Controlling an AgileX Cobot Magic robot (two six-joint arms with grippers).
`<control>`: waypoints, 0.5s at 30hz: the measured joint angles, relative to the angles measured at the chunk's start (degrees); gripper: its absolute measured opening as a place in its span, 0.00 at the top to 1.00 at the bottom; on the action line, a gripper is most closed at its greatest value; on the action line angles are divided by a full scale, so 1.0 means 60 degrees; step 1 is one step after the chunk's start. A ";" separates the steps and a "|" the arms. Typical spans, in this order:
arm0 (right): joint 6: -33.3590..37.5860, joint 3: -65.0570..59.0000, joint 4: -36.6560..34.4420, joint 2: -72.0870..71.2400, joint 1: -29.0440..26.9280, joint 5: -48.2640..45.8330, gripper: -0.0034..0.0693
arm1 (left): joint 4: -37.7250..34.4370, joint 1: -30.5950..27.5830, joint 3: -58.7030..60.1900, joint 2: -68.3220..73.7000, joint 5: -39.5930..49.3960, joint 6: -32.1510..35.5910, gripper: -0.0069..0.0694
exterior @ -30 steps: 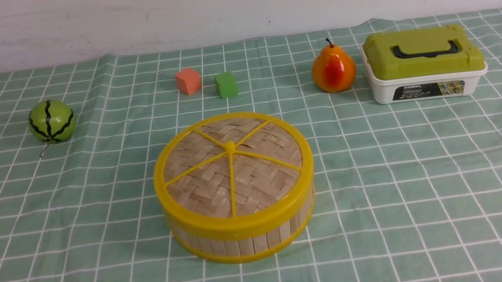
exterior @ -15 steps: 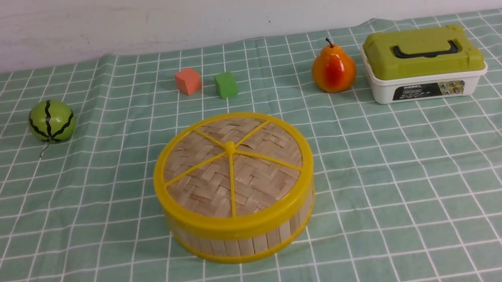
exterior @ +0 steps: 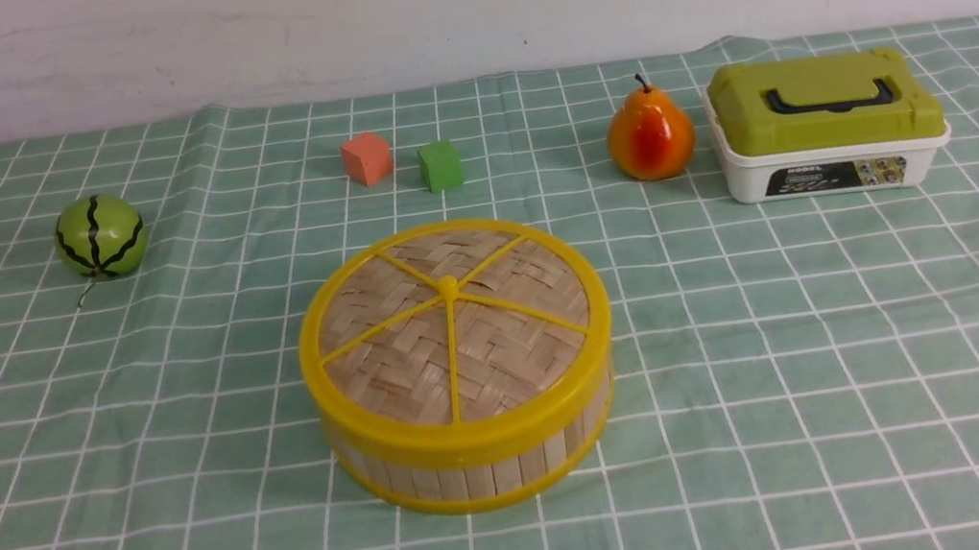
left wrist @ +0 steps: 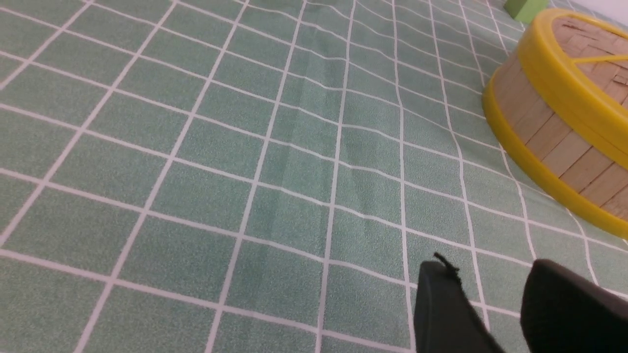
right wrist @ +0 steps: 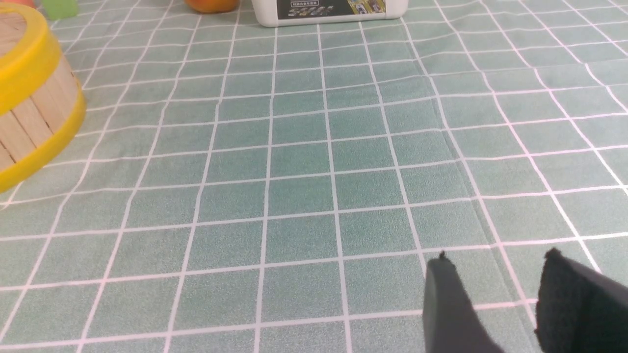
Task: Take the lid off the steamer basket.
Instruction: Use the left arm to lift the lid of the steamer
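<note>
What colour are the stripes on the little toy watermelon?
Black, on the green toy watermelon. The front view shows them best.

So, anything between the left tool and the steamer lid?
Nothing visible: only bare grid cloth shows between the left tool and the lid. The cubes sit beyond the basket.

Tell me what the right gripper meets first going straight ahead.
Probably the green checked cloth; nothing else seems to stand between right gripper and it, though depth is unclear.

Watermelon (exterior: 101, 237), pear (exterior: 651, 134), green-lidded box (exterior: 828, 122).
</note>
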State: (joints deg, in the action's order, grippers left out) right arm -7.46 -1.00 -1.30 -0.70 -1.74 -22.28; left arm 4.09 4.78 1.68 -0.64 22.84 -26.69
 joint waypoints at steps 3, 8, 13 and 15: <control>0.0000 0.0000 0.0000 0.0000 0.0000 0.0000 0.62 | -0.0012 0.0000 0.0000 0.0000 -0.0164 -0.0042 0.60; 0.0000 0.0000 0.0000 0.0000 0.0000 0.0000 0.62 | -0.3221 0.0000 0.0000 0.0000 -0.0899 -0.2352 0.60; 0.0000 0.0000 0.0000 0.0000 0.0000 0.0000 0.62 | -0.7834 0.0000 0.0000 0.0000 -0.1199 -0.5488 0.60; 0.0000 0.0000 0.0000 0.0000 0.0000 0.0000 0.62 | -0.8757 0.0000 0.0000 0.0000 -0.1399 -0.5938 0.60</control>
State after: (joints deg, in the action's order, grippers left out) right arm -7.46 -1.00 -1.30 -0.70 -1.74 -22.28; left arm -48.45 4.78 1.68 -0.64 14.45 -62.32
